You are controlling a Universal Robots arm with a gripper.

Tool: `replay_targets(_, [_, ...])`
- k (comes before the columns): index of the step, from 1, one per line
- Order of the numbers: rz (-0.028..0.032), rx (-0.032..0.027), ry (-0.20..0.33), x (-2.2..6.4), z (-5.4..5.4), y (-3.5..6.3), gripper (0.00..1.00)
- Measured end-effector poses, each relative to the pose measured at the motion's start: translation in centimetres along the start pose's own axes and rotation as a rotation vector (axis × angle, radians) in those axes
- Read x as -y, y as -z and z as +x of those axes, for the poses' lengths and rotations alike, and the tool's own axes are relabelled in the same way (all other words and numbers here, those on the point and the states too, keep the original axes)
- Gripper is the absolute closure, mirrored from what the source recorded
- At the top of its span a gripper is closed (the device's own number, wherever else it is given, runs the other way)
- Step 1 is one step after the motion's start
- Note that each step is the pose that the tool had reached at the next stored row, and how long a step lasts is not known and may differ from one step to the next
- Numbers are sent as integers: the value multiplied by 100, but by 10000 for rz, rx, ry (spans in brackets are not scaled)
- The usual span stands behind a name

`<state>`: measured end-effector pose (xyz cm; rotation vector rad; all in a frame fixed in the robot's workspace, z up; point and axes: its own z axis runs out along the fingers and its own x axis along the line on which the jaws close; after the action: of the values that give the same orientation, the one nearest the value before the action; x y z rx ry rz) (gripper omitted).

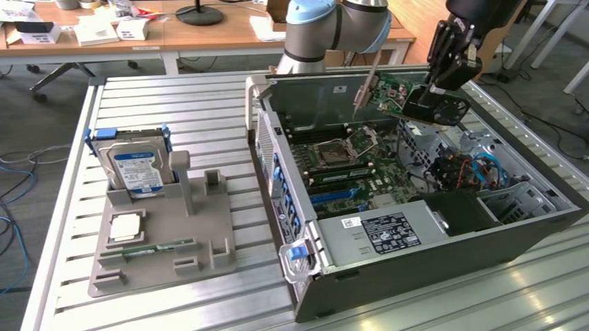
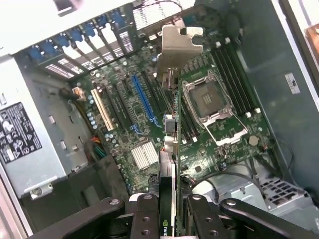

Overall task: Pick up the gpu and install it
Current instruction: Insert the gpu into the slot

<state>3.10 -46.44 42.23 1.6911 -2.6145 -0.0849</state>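
The gpu (image 1: 398, 96) is a thin flat card with a green board. It has a round black fan (image 1: 448, 109) on one face and a long silvery bracket (image 1: 365, 89) at one end. It is in the air above the open computer case (image 1: 515, 227), tilted, and it touches nothing in the case. The bracket end is higher and points to the exterior view's left. In the wrist view the card is seen on its edge, with the bracket at the end away from the gripper.

The gripper (image 1: 436, 93) is closed on the gpu. Its two black fingers (image 2: 144, 219) press on the two faces of the card at the fan end, with only the thickness of the card between them. The arm comes down from the upper right of the exterior view, and the wrist leans toward the case.

Under the card is the motherboard (image 1: 368, 165). In the wrist view the edge of the card lies between the long blue slot (image 2: 143, 99) and the open CPU socket (image 2: 209, 102). The inside of the case is open from above, but walls close it on all sides. The power supply (image 1: 387, 231) takes the near corner, and a bundle of cables (image 1: 470, 169) lies on the exterior view's right.

Well apart, on the exterior view's left, a grey holder (image 1: 156, 241) on the slatted table (image 1: 212, 96) keeps a hard drive (image 1: 136, 169) upright.
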Motion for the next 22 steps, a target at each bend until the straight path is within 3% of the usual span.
replay_targets(22, [-29, -241, 3999, 2, 0, -19, 74])
